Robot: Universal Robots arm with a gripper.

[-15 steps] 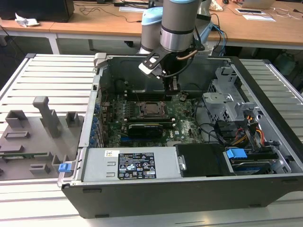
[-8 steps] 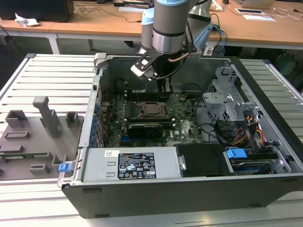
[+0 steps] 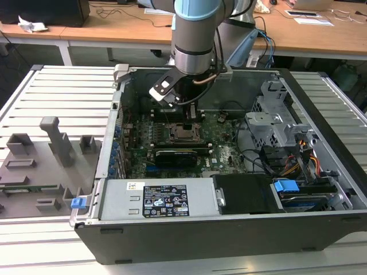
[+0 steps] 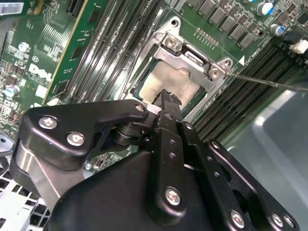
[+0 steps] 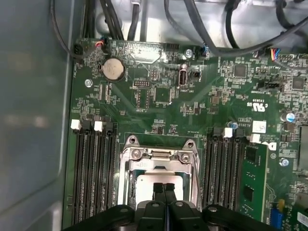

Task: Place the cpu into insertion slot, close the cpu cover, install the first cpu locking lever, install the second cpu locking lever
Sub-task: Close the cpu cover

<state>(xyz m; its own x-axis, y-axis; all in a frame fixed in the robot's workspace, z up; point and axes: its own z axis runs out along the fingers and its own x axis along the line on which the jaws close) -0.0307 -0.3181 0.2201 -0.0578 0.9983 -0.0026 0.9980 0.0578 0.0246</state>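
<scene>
My own black gripper (image 4: 168,97) sits closest to the lens in both wrist views, its linkages and screws in the foreground. My two fingers (image 5: 159,190) are pressed together with nothing between them. Their joined tips point down at the slot (image 5: 125,166) and hang over the middle of it. I cannot tell whether they touch what lies there.

The cpu (image 4: 168,79) lies flat inside the slot with its pale top facing up. The cover (image 4: 185,55) is folded down over the slot, its metal frame lying around the cpu and its window leaving the pale top bare. From one corner of the cover a thin lever (image 4: 269,83) runs out sideways, away from the slot and across the memory slots (image 4: 255,62) beside it. I cannot tell whether it is latched.

More long black memory slots (image 5: 91,173) flank the slot on its other side. A coin cell (image 5: 113,69) sits on the green board (image 5: 202,96) well beyond the slot, near the board's edge.

In the exterior view my arm (image 3: 195,34) comes down into the open case (image 3: 229,240) right above the slot, and a black card (image 3: 175,156) lies just beside it.
</scene>
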